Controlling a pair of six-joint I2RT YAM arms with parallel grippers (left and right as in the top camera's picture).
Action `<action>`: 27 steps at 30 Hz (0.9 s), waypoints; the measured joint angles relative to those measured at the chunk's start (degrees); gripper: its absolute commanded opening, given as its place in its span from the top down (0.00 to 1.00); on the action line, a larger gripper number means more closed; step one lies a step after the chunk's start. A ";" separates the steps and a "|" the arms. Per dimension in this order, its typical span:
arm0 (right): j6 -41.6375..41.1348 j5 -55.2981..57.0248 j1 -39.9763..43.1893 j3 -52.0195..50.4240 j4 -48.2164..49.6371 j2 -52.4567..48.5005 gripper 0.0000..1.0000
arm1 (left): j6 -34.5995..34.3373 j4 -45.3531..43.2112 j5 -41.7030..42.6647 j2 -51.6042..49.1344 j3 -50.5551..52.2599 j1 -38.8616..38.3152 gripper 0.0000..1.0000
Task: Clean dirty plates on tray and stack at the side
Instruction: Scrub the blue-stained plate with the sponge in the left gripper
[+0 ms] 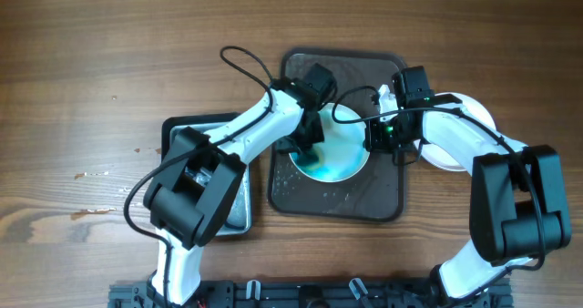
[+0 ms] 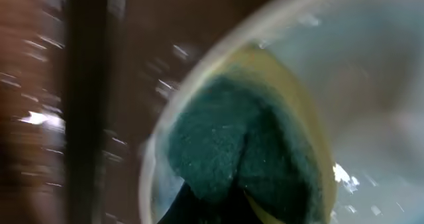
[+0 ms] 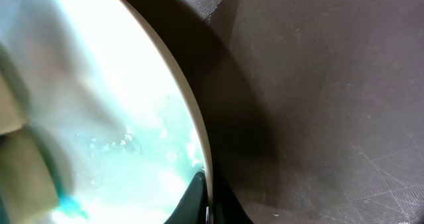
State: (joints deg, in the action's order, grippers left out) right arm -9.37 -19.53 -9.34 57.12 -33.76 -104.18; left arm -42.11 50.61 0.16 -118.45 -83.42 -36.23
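One white plate (image 1: 351, 137) lies on the dark tray (image 1: 383, 194), wet, with a blue smear near its front edge. My left gripper (image 1: 308, 147) is shut on a green sponge (image 2: 245, 151) with a yellow back and presses it on the plate's left part (image 2: 371, 65). My right gripper (image 1: 375, 135) is shut on the plate's right rim (image 3: 192, 118), one finger on each side (image 3: 209, 204). White plate (image 1: 474, 112) lies on the table right of the tray, partly under my right arm; how many are stacked there I cannot tell.
A smaller dark tub (image 1: 196, 123) stands left of the tray, mostly under my left arm. The tray floor (image 3: 318, 85) is wet with droplets. Wooden table surrounds everything; a few small spots mark it at the left (image 1: 91, 174).
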 measured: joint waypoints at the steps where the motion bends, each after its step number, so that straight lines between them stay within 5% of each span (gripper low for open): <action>1: -0.02 0.00 0.00 0.00 0.00 0.00 0.95 | -0.04 -0.48 -1.01 0.11 0.11 0.02 0.96; 7: -0.46 0.09 0.07 0.00 -0.15 0.00 0.96 | -0.09 -9.86 -0.04 0.28 1.31 0.04 0.96; 17: -0.85 0.44 0.17 0.00 -0.28 0.04 0.96 | -3.78 -25.03 13.40 -2.75 1.60 -2.51 0.96; 27: -0.85 0.48 0.24 0.00 -0.31 0.07 0.96 | 4.02 -19.58 30.58 -4.61 1.01 -1.97 0.96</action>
State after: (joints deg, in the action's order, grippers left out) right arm -10.22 -19.05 -9.10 57.12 -34.06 -104.12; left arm -38.09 31.03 30.74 -123.07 -82.41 -38.20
